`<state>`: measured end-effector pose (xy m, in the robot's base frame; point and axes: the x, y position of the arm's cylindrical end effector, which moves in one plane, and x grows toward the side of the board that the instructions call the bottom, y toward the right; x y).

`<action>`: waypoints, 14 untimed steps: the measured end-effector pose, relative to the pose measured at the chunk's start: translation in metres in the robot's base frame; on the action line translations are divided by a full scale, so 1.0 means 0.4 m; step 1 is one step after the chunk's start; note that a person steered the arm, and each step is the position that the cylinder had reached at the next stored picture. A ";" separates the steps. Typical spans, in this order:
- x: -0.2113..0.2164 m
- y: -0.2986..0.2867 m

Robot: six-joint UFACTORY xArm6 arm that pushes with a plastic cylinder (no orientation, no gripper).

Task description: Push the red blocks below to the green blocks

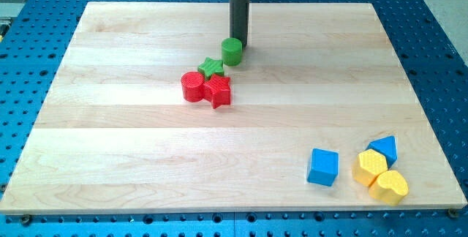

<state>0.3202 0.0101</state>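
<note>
A green cylinder (pixel 232 50) stands near the board's top centre. A green star (pixel 211 67) lies just to its lower left. A red cylinder (pixel 193 87) and a red star (pixel 218 91) sit side by side directly below the green star, touching or nearly touching it. My tip (pixel 239 44) is down on the board just above and to the right of the green cylinder, right against it. The rod rises from there to the view's top edge.
At the bottom right are a blue cube (pixel 323 167), a blue triangular block (pixel 384 149), a yellow hexagonal block (pixel 371 166) and a yellow heart-shaped block (pixel 389 186). The wooden board (pixel 110 142) lies on a blue perforated table.
</note>
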 end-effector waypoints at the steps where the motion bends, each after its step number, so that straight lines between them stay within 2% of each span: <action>1: 0.098 -0.018; 2: 0.162 -0.003; 3: 0.125 0.225; 4: 0.228 0.295; 6: 0.467 -0.176; 7: 0.549 -0.331; 8: 0.574 -0.400; 9: 0.501 -0.346; 11: 0.387 -0.112; 12: 0.395 -0.081; 13: 0.517 -0.227; 14: 0.445 -0.335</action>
<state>0.4982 -0.1240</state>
